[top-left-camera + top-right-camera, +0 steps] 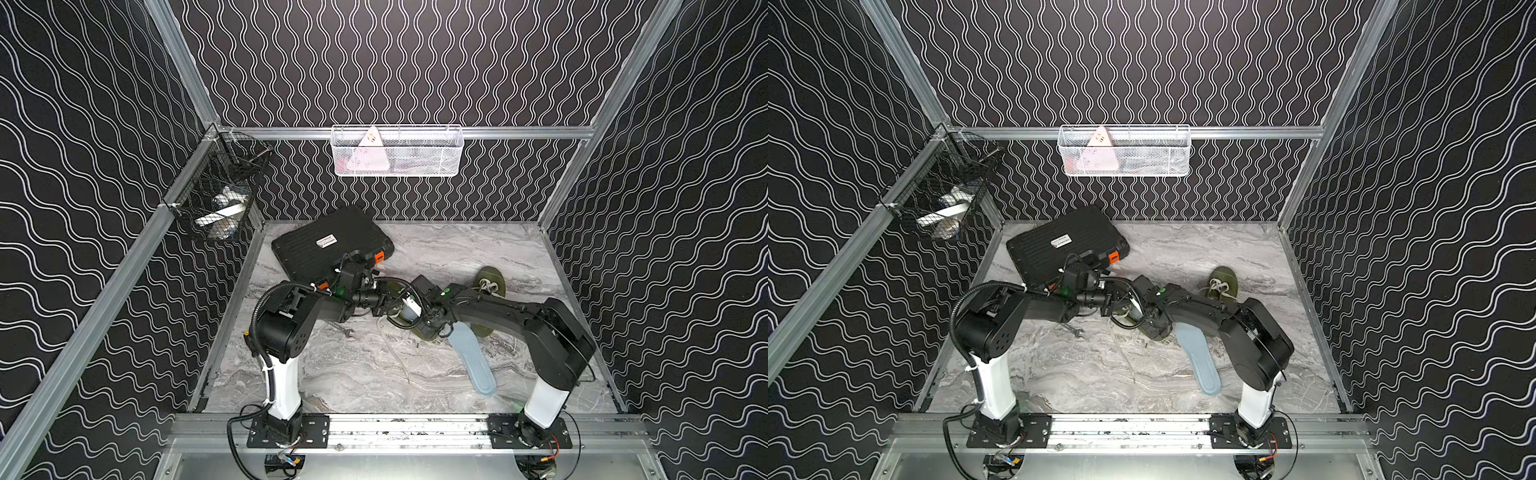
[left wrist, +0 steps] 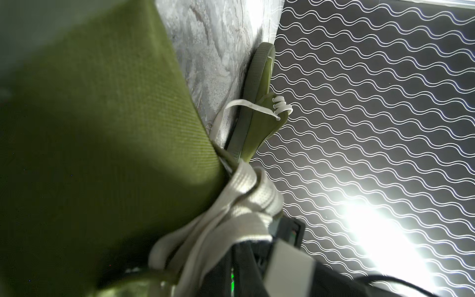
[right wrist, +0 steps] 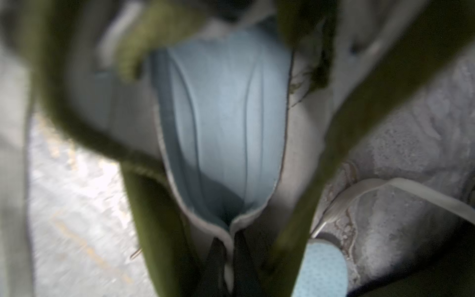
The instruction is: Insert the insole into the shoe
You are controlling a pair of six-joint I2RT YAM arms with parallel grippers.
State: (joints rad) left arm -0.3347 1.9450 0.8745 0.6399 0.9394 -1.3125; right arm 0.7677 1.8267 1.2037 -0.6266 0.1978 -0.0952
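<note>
An olive green shoe (image 1: 422,334) (image 1: 1156,332) lies mid-table under both arms' wrists. In the left wrist view its canvas side (image 2: 102,128) fills the left part of the frame, and the white laces (image 2: 231,213) bunch at my left gripper (image 2: 239,259) (image 1: 384,305), which is shut on them. In the right wrist view a light blue insole (image 3: 226,115) lies inside the shoe's opening (image 3: 154,205). My right gripper (image 3: 231,257) (image 1: 405,311) pinches the insole's folded heel edge. A second light blue insole (image 1: 473,357) (image 1: 1200,361) (image 3: 321,270) lies flat on the table beside the shoe.
Another olive shoe (image 1: 490,284) (image 2: 257,102) lies behind the right arm. A black tool case (image 1: 332,245) sits at the back left and a wrench (image 1: 345,331) by the left arm. A white basket (image 1: 397,151) and a black basket (image 1: 220,195) hang on the walls.
</note>
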